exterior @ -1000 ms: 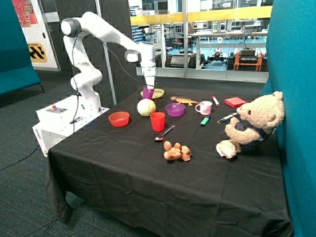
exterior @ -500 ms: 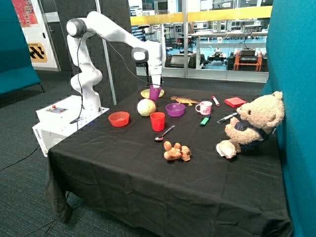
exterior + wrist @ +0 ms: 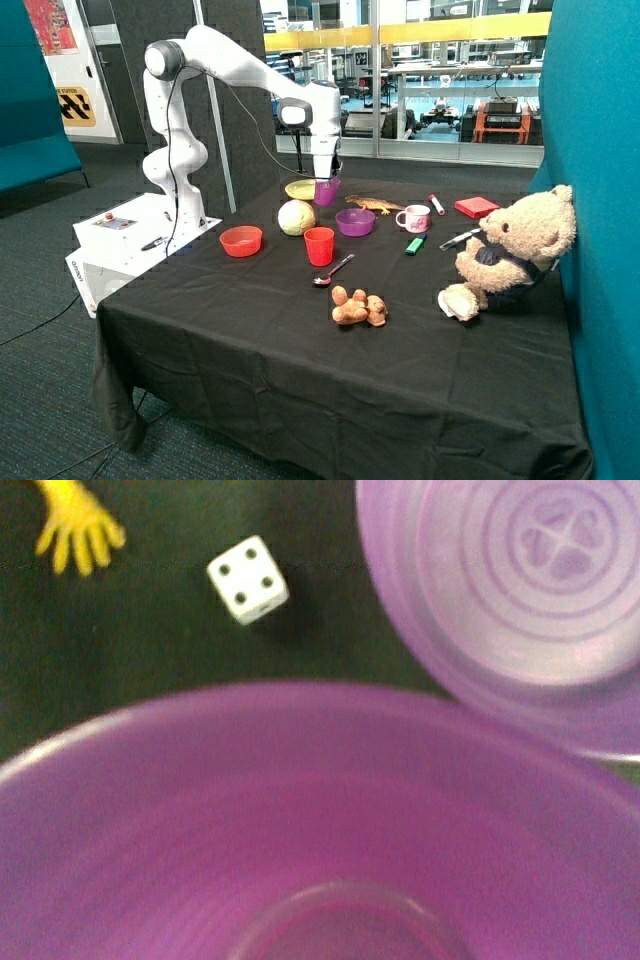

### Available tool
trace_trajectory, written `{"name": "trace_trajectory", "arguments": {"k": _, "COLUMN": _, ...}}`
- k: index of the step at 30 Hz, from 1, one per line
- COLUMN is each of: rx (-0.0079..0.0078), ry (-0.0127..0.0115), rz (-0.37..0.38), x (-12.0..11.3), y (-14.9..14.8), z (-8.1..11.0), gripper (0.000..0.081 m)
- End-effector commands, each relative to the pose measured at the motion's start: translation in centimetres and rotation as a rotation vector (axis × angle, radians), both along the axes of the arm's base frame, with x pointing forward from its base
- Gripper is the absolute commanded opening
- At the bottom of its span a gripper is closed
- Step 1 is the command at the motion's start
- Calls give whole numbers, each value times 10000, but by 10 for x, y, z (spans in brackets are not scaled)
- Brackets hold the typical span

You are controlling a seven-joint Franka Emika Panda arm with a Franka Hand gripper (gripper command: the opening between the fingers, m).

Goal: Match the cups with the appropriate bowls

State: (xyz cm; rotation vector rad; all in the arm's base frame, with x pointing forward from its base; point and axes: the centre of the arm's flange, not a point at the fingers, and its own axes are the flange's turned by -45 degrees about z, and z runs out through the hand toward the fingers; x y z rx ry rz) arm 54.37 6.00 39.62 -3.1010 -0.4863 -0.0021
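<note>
Purple cup travelling toward purple bowl; red pair untouched.

Arm is carrying the purple cup (image 3: 327, 191) clear of the surface (image 3: 300, 340); a second ago behind the cabbage (image 3: 296, 217), now nearing the purple bowl (image 3: 355, 222). Claw (image 3: 327, 180) is clamping its rim. Red cup (image 3: 319, 246) is standing apart from red bowl (image 3: 241, 241). Wrist view: cup filling frame, fingers hidden; die (image 3: 248, 579) showing.

The white arm's gripper (image 3: 327, 178) holds a small purple plastic cup (image 3: 326, 191) aloft near frame centre, beside the shallow purple plastic bowl (image 3: 355, 222).
</note>
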Motion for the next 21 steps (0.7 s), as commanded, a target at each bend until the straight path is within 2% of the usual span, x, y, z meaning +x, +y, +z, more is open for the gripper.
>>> {"name": "trace_trajectory", "arguments": {"k": 1, "rx": -28, "ry": 11, "rz": -1384, "x": 10, "y": -4, "z": -4, "gripper": 0}}
{"name": "trace_trajectory", "arguments": {"k": 8, "rx": -27, "ry": 13, "rz": -2740, "x": 7, "y": -21, "z": -12, "gripper": 0}}
{"name": "trace_trajectory", "arguments": {"k": 11, "rx": -27, "ry": 13, "rz": -2747, "x": 9, "y": -23, "z": -14, "gripper": 0}}
{"name": "trace_trajectory", "arguments": {"k": 21, "rx": -28, "ry": 12, "rz": -2292, "x": 23, "y": 2, "z": 1, "gripper": 0}}
